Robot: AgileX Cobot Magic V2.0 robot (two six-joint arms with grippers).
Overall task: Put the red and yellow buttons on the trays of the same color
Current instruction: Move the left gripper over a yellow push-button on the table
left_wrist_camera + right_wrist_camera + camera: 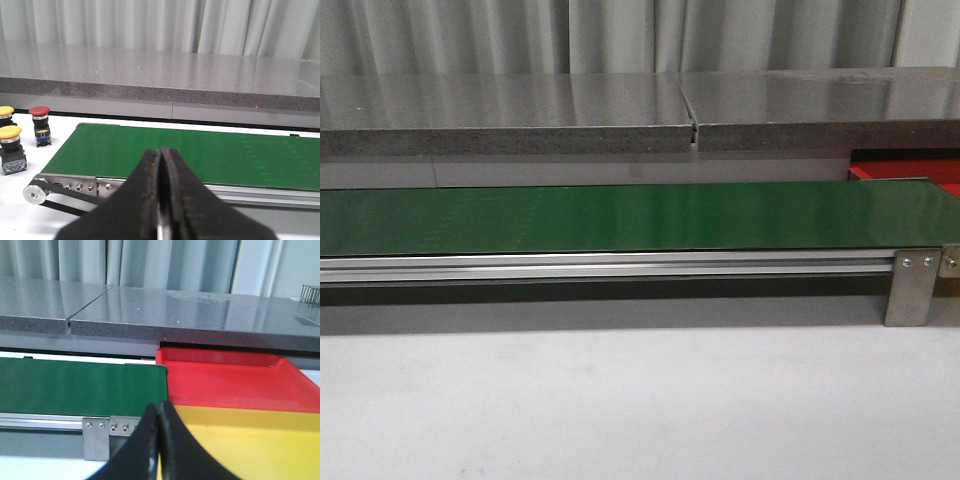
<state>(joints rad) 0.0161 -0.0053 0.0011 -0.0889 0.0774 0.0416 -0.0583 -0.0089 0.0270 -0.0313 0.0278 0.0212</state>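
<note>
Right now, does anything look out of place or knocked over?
Nothing stands out. The red button and two yellow buttons stand upright beside the green belt; the red tray and yellow tray lie flat.

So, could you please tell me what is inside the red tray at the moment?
The red tray looks empty in the right wrist view. The yellow tray covers its near edge, so that strip is hidden.

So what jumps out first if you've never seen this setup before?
Probably the long green belt running across the table in the front view. At one end sit a bright red tray and a yellow tray side by side, both empty as far as shown; off the other end stand two yellow buttons and a red button. Each wrist camera also shows its own black pincer, left and right, closed.
</note>
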